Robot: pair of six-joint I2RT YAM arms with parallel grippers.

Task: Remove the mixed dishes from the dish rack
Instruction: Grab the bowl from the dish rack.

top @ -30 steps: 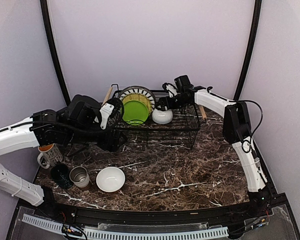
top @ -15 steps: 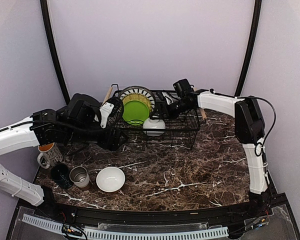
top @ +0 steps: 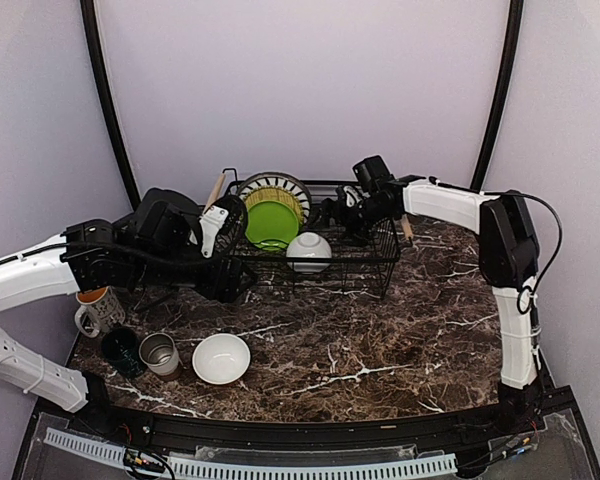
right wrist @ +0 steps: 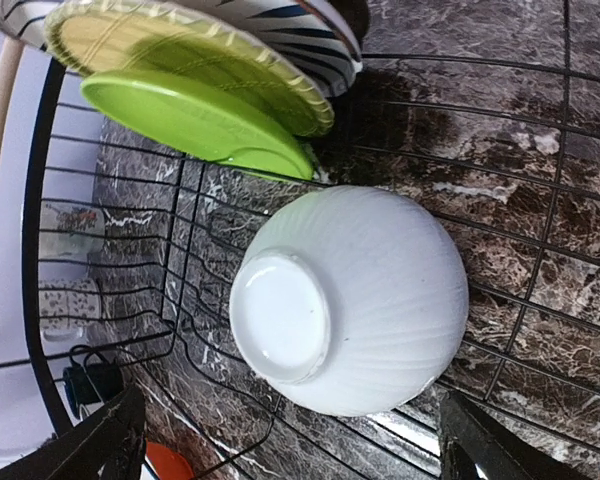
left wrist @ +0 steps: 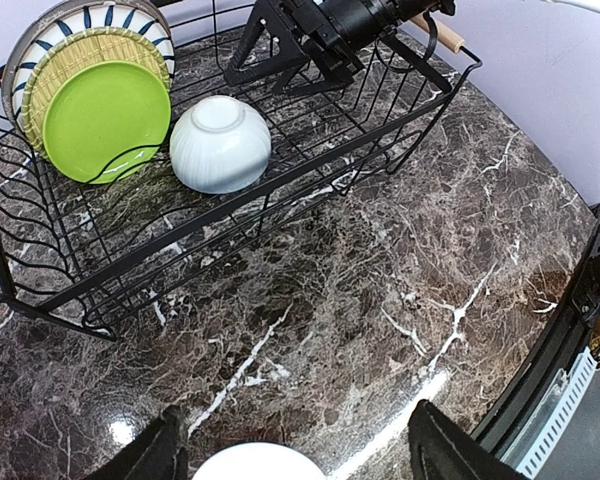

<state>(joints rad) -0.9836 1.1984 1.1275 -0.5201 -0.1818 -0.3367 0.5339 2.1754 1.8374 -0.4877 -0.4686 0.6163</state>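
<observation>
Three plates stand on edge at the left end of the dish rack (top: 365,262) — a lime-green plate (top: 271,224) in front, a yellow plate (top: 256,195) behind it, a blue-striped plate (top: 272,178) at the back. Just beside the lime one, an upturned white bowl (top: 308,251) lies on the rack's floor. The right gripper (top: 342,212) hangs inside the rack near that bowl, apart from it. Its wrist view shows the two fingertips (right wrist: 100,445) spread wide with nothing between them, and adds what the overhead misses — the bowl's flat foot ring and ribbed outside. The left wrist view shows the left gripper (left wrist: 298,455) likewise spread and empty above the marble table (left wrist: 400,260), with only the rim of a second white bowl (left wrist: 255,463) below it. Only the overhead view shows the rest on the table's left: that bowl, a steel cup (top: 159,352), a dark green mug (top: 123,350) and a pale mug (top: 98,308).
</observation>
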